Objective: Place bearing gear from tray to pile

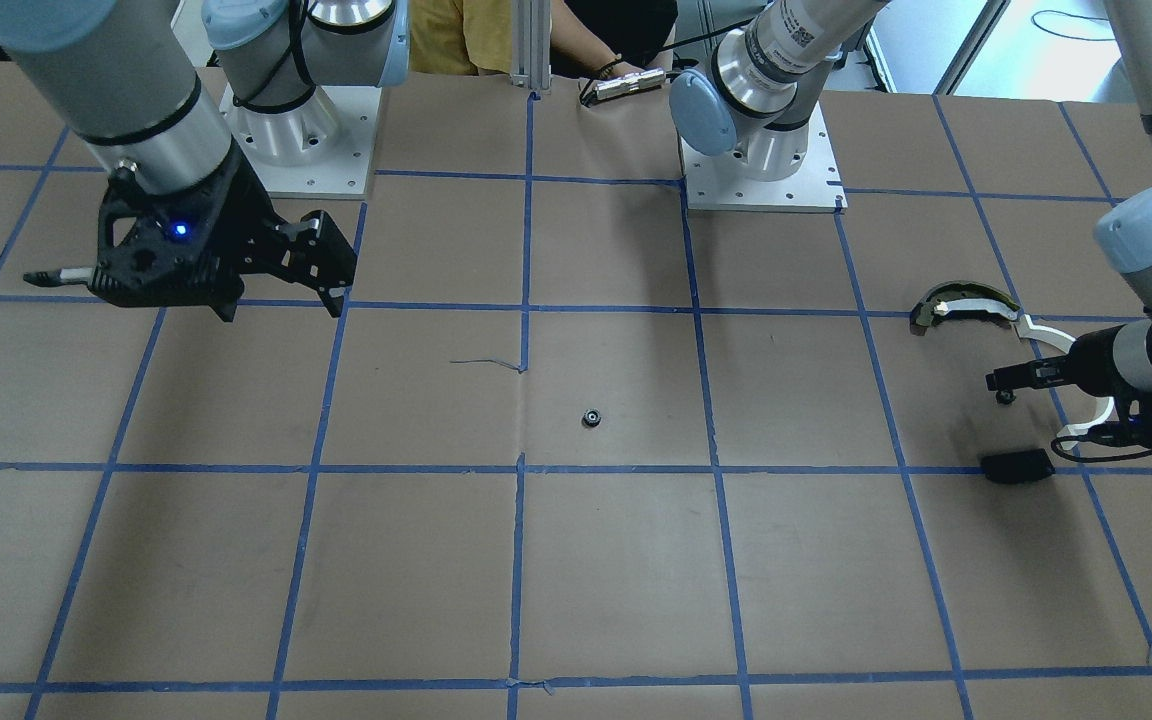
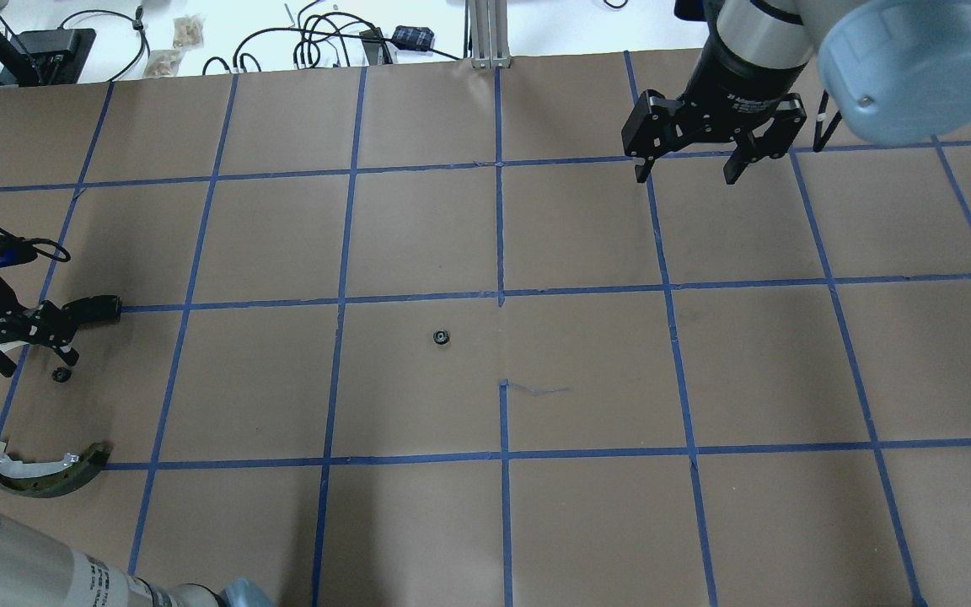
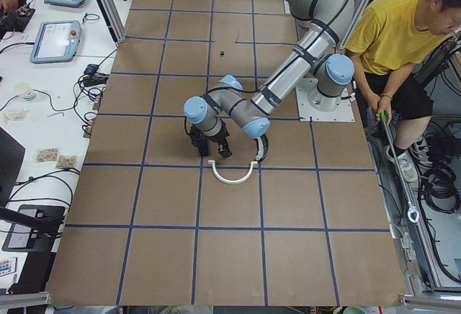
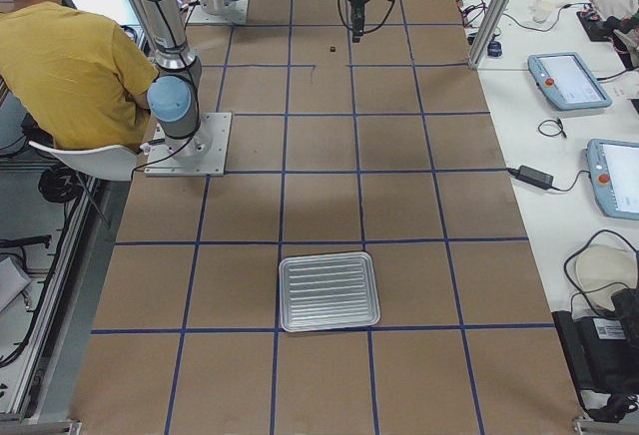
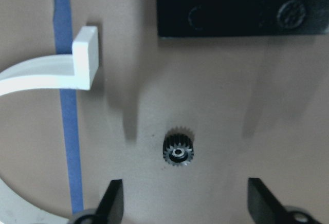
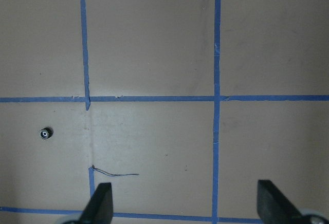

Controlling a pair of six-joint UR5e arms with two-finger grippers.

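A small black bearing gear (image 5: 178, 148) lies on the table in the pile, also seen in the front view (image 1: 1006, 398). My left gripper (image 5: 187, 201) is open above it with a finger on each side and does not touch it. The pile holds a white arc (image 1: 1051, 340), a dark curved piece with a cream strip (image 1: 966, 303) and a black plate (image 1: 1016, 465). A second gear (image 2: 441, 338) lies alone at the table's centre. The silver tray (image 4: 329, 291) holds nothing. My right gripper (image 2: 688, 173) is open and empty, high over the far side.
The table (image 2: 587, 523) is brown paper with a blue tape grid. A person in yellow (image 3: 403, 33) sits behind the robot bases. Cables and teach pendants (image 4: 569, 81) lie on the white bench past the far edge.
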